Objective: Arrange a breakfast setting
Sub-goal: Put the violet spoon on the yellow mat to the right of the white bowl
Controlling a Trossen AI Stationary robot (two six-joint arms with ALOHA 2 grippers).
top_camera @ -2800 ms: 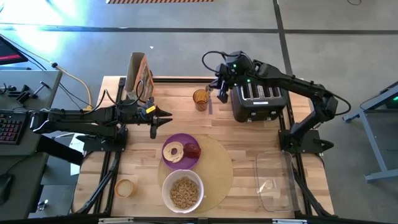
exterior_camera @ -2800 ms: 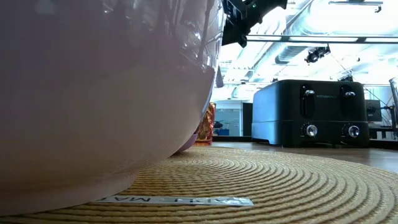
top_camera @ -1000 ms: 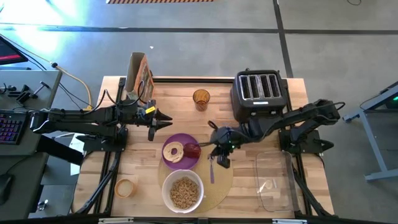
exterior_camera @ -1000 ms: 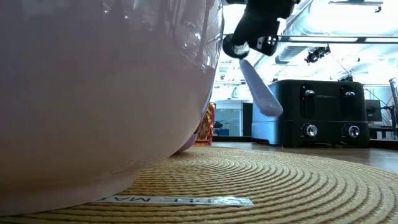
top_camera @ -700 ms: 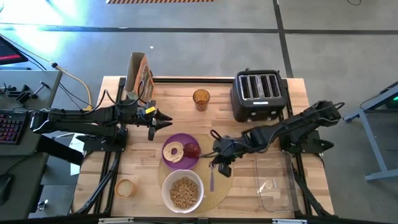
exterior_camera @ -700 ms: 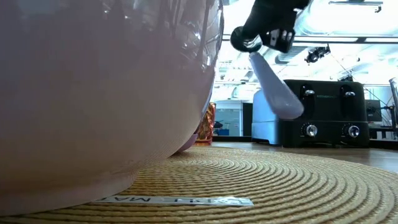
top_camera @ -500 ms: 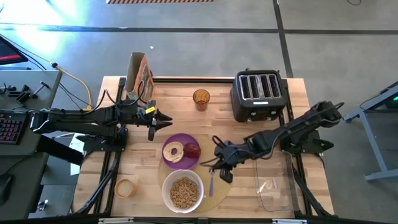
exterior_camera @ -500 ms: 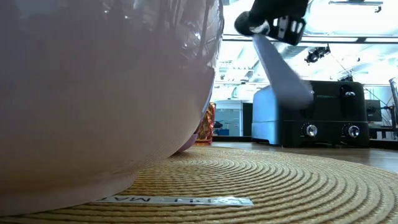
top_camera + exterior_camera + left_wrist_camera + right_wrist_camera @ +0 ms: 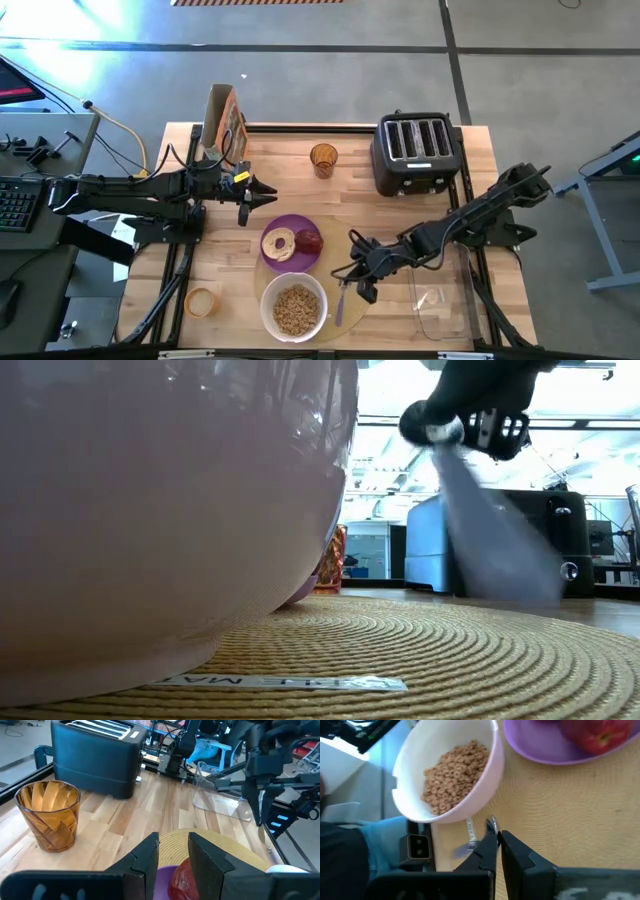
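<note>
Mat [image 9: 358, 262]: tan, woven in concentric rings. Plate [image 9: 282, 226]: purple. Bowl [image 9: 270, 290]: white, holding brown ring cereal [image 9: 294, 310]. Apple [image 9: 309, 241]: red. Bagel [image 9: 278, 244]: pale tan. Toaster [image 9: 415, 155]: black. Tumbler [image 9: 322, 160]: amber. Table [image 9: 280, 175]: light wood planks. Spoon [image 9: 339, 302]: pale lavender.

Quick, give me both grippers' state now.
Left gripper: partly open, holding nothing, behind the purple plate.
Right gripper: shut on the spoon, beside the white bowl.
</note>
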